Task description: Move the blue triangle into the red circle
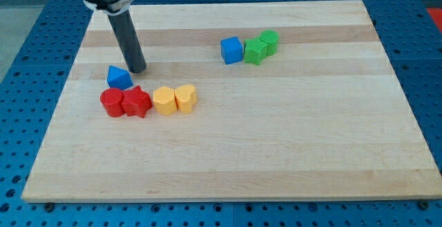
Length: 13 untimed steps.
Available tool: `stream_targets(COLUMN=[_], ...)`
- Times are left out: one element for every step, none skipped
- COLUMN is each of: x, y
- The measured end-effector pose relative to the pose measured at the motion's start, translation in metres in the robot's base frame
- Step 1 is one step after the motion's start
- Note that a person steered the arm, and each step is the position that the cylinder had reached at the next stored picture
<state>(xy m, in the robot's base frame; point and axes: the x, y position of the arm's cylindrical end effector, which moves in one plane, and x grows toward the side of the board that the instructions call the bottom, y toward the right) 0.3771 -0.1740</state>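
Note:
The blue triangle (119, 77) lies at the board's left, just above the red circle (110, 103) and touching or almost touching its top edge. My tip (137, 69) stands just to the upper right of the blue triangle, close against it. A red star-shaped block (137, 103) sits right of the red circle, touching it.
A yellow hexagon-like block (164, 101) and a yellow heart (185, 97) sit right of the red star. A blue cube (232, 50), a green star-like block (255, 50) and a green cylinder (269, 41) form a row at the upper middle. The wooden board (276, 144) lies on a blue perforated table.

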Motion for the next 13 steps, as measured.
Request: stream_targets(x=[-0.008, -0.008, -0.007, -0.007, -0.006, -0.003, 0.004, 0.011, 0.012, 0.013, 0.015, 0.015, 0.015], y=[0.000, -0.007, -0.025, -0.036, -0.036, -0.036, -0.036, -0.036, -0.036, -0.036, -0.036, -0.030, -0.017])
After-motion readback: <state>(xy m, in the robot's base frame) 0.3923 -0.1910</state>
